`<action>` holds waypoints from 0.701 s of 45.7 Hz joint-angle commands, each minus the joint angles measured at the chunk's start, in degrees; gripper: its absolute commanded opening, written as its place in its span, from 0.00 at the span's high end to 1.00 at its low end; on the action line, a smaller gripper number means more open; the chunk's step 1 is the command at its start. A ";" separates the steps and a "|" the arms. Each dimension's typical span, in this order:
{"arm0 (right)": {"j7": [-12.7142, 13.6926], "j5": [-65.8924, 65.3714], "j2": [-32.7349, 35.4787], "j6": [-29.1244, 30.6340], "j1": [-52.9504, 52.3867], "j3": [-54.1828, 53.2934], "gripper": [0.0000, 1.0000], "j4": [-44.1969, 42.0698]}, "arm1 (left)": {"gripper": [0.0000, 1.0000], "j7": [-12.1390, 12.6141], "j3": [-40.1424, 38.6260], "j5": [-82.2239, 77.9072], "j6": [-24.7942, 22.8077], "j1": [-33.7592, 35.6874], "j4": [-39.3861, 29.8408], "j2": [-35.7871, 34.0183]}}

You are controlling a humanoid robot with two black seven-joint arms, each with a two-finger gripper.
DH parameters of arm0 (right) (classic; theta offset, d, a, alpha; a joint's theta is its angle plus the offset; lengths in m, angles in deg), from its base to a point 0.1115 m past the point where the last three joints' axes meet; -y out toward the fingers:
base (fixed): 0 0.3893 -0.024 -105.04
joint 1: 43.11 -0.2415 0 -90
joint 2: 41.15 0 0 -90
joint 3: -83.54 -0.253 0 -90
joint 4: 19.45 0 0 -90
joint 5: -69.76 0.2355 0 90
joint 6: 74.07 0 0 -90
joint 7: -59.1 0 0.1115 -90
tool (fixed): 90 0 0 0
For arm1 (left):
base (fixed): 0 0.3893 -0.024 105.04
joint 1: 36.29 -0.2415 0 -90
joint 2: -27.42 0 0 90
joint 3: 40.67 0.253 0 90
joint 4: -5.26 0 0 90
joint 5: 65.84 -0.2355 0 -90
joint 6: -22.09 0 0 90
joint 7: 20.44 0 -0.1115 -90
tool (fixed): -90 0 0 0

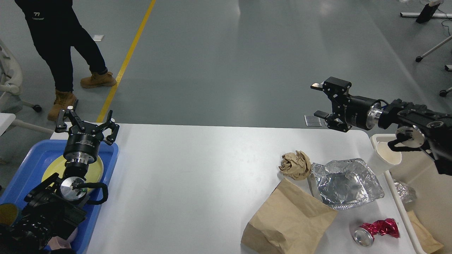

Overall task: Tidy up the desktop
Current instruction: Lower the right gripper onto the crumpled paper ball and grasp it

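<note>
The white desktop point(197, 176) fills the middle of the head view. On its right part lie a crumpled brown paper ball point(295, 164), a foil tray point(346, 183), a brown paper bag point(287, 220) and a crushed red can point(376, 229). My right gripper point(319, 100) hangs open above the desktop's far right edge, pointing left, with nothing between its fingers. My left gripper point(86, 121) stands open and empty over the far end of the blue tray point(26, 169), above a yellow plate point(91, 169).
A beige bin point(429, 197) at the right edge holds foil and brown paper; a white paper cup point(386, 155) stands on the desk beside it. A person point(60, 46) walks on the floor beyond the desk's far left corner. A yellow floor line point(123, 63) runs past them.
</note>
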 commanded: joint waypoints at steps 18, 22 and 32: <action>7.81 -1.48 -15.81 0.36 -13.68 46.37 0.00 0.40 | 0.04 0.00 0.00 0.00 0.00 0.00 0.00 0.04; 8.70 -1.57 -16.34 0.46 -16.05 48.92 0.00 2.33 | 0.04 0.00 0.00 0.00 0.00 0.00 0.00 -0.05; 8.52 -0.42 -17.48 -0.51 -22.03 47.88 0.00 11.21 | 0.04 0.00 0.00 0.00 0.00 0.00 0.00 0.04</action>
